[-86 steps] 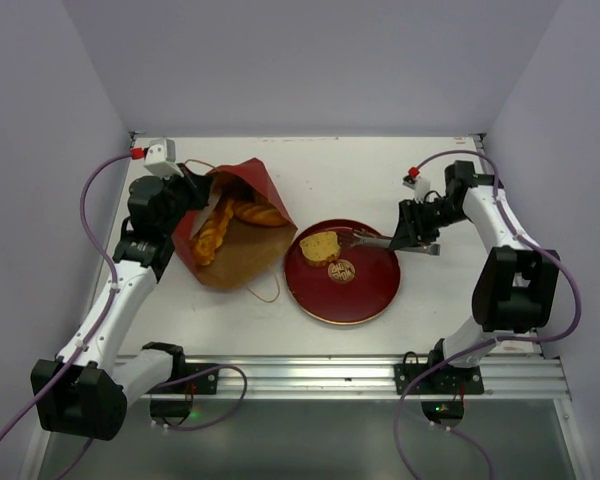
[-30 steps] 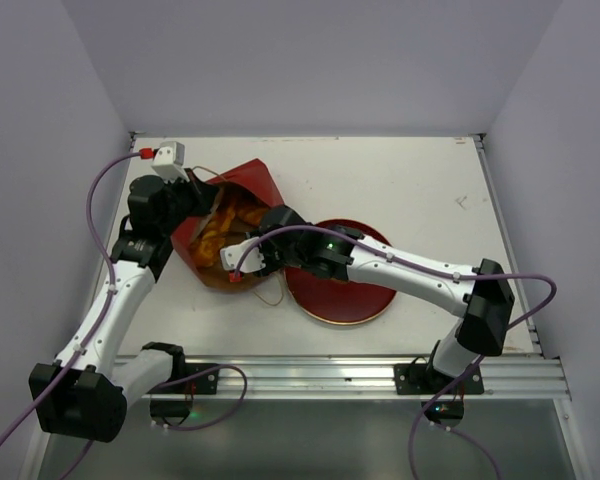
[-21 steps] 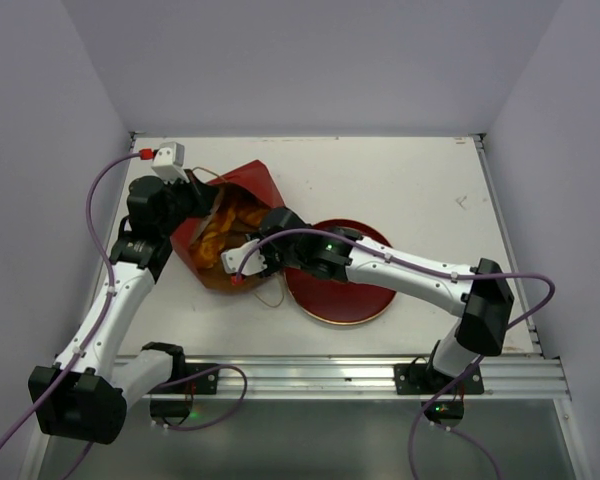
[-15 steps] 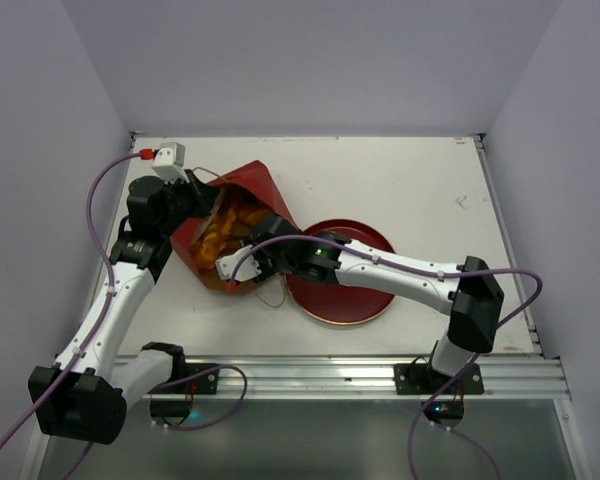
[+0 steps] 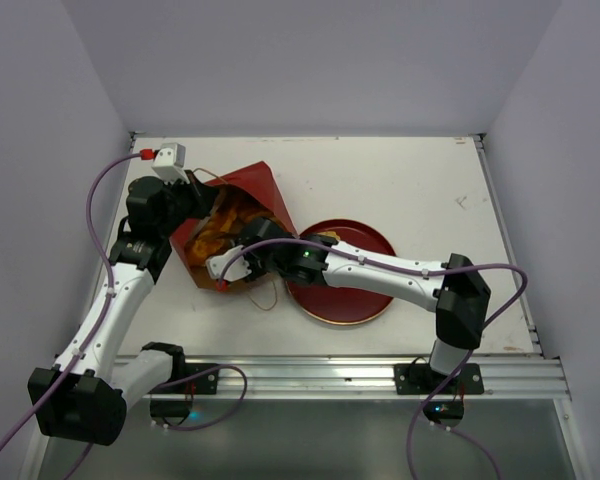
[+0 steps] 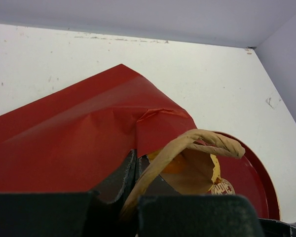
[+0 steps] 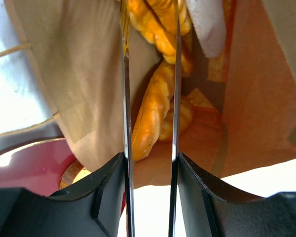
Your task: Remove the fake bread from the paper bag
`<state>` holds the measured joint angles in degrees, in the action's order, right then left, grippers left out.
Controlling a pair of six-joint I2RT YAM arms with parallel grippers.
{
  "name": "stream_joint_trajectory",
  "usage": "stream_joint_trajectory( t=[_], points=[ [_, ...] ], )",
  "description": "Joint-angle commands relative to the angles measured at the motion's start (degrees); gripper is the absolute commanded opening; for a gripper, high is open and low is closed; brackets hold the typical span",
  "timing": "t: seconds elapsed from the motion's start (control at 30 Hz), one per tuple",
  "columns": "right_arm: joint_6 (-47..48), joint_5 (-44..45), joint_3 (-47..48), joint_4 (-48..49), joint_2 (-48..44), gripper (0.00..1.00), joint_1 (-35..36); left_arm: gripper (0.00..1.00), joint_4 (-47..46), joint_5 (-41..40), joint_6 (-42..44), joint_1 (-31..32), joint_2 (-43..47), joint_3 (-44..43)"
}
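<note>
The paper bag (image 5: 250, 190) lies on its side, red outside and brown inside, its mouth toward the red plate. My left gripper (image 5: 190, 207) is shut on the bag's brown rim (image 6: 187, 143), holding the mouth up. Orange loaves of fake bread (image 5: 217, 225) lie inside. My right gripper (image 5: 223, 252) reaches into the mouth. In the right wrist view its thin fingers (image 7: 126, 98) stand apart on either side of a long orange loaf (image 7: 153, 108), with other loaves (image 7: 153, 24) and a white piece (image 7: 207, 24) deeper in. I cannot see the fingers pressing on the loaf.
The round red plate (image 5: 365, 300) sits just right of the bag, partly under my right arm; a brown bread piece (image 7: 71, 175) rests on it. A thin cord handle (image 5: 265, 298) trails from the bag's mouth. Walls enclose the table at the left, back and right.
My right arm has come from the right side of the plate, crossed it, and pushed its fingers leftward into the bag's mouth. The left gripper has kept its hold on the rim.
</note>
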<state>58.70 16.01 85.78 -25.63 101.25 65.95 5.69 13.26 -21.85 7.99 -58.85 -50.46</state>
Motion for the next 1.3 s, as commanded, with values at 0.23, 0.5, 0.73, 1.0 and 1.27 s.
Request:
stream_joint_trajectory(
  t=[0.23,0.5,0.73,1.0,1.27],
  points=[
    [-2.4,3.1,3.1,5.3,0.7,0.50,0.4,0.00,-3.0,2.7,-0.3,0.1,1.7,-1.4],
    [-3.4,3.7,1.7,7.1,-0.7,0.50,0.5,0.00,-2.9,2.7,-0.3,0.1,1.7,-1.5],
    [-4.4,4.6,0.9,8.2,-2.6,0.50,0.5,0.00,-3.0,2.1,-0.6,0.1,1.6,-1.4],
    [-4.8,4.3,-0.4,8.4,-3.1,0.50,0.5,0.00,-3.1,2.2,-0.7,0.1,1.7,-1.7],
    [-6.0,2.2,2.1,7.0,-0.1,0.48,0.6,0.00,-3.5,3.4,-1.7,0.1,1.5,-1.6]
  ],
)
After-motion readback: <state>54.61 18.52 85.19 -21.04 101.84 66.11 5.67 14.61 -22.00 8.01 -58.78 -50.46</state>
